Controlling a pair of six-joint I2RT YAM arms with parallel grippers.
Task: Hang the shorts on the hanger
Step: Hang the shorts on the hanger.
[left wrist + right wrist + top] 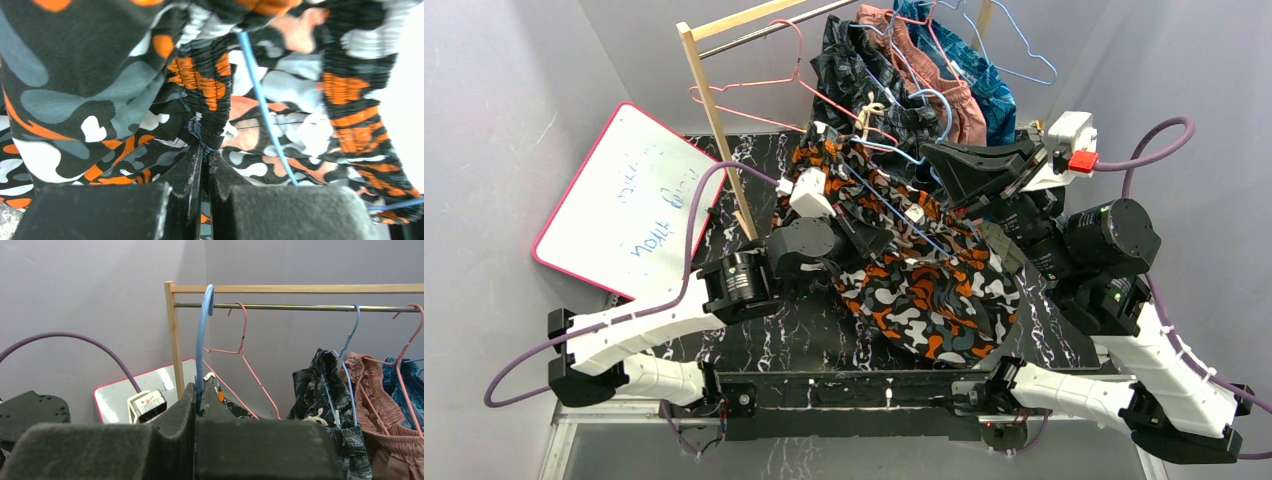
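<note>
Feeding the waistband further along the wire is judged the step in hand. The left pincer (pixel 205 150) is closed tight on a gathered fold of elastic waistband. The shorts (pixel 924 290) are bunched at mid-bench (pixel 814 345), their lower part lying on it. The hanger (pixel 260 100) wire appears to pass through the waist opening. The right pincer (pixel 198 390) is clamped on the hanger's neck below the hook. Hold the hanger level and draw the fabric sideways slowly, watching for snags. The rail (pixel 300 306) stands beyond.
</note>
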